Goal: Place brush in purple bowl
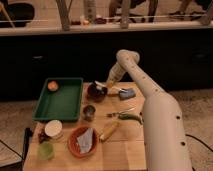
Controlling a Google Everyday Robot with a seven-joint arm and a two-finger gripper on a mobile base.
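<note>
Purple bowl [95, 92] at the table's [127, 150] far edge, with our gripper [105, 86] hanging just over its right rim. We cannot tell what the end effector is doing; the brush [101, 85] seems to be the blue-grey-headed thing with a wooden handle, lying on the table right of the bowl. The green tray [60, 99], metal cup [89, 112] and orange dish [82, 141] sit nearer us, clear of the reach.
</note>
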